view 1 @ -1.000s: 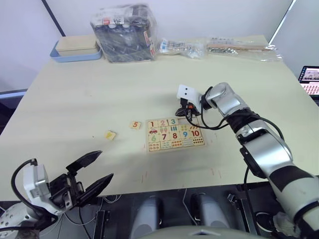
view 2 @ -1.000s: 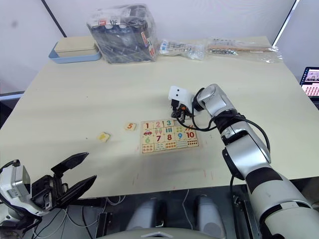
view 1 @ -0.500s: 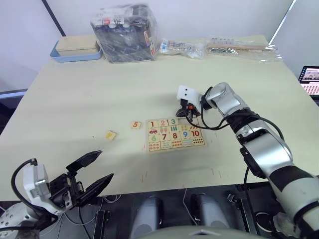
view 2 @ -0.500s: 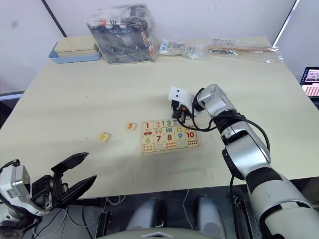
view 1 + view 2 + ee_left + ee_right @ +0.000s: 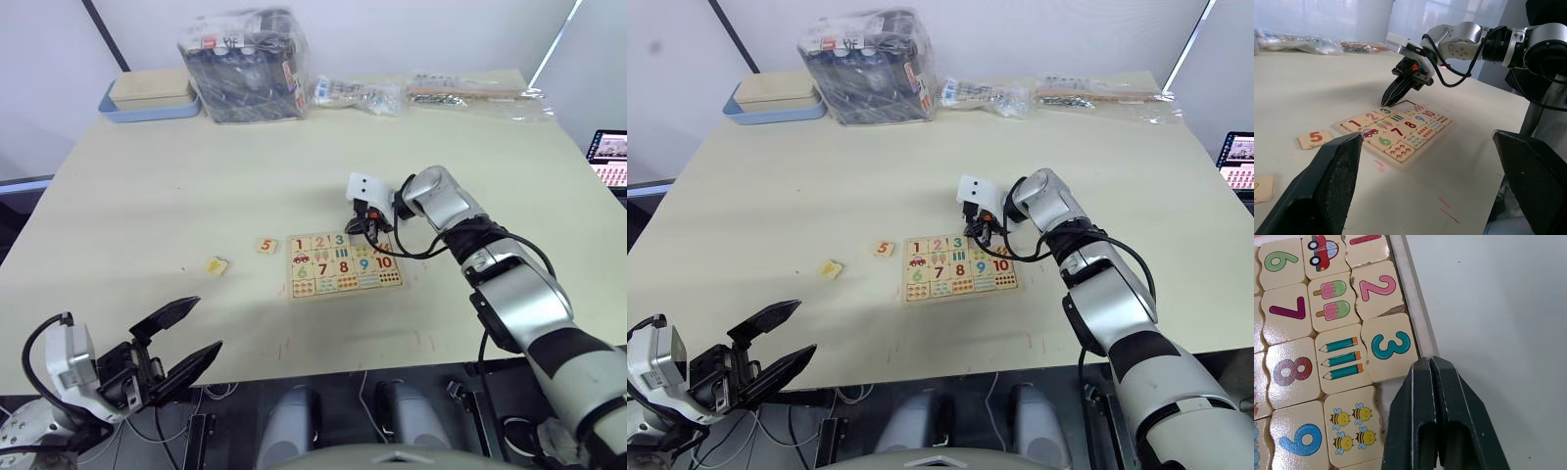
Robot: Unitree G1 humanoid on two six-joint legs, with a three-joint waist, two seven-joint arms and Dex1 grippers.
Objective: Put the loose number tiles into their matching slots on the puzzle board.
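Puzzle board (image 5: 345, 265) flat on counter (image 5: 196, 186), near its front middle. Tiles 1, 2, 3 seated in top row; slot next to 3 open.

Right gripper (image 5: 1431, 363) fingers pressed shut, empty, tips over board's far rim just beside tile 3 (image 5: 1389, 345).

Loose 5 tile (image 5: 265, 246) on counter just left of board; another loose tile (image 5: 216, 265) farther left, digit unreadable.

Left gripper (image 5: 186, 333) fingers spread open, empty, low at counter's near edge, well apart from tiles.
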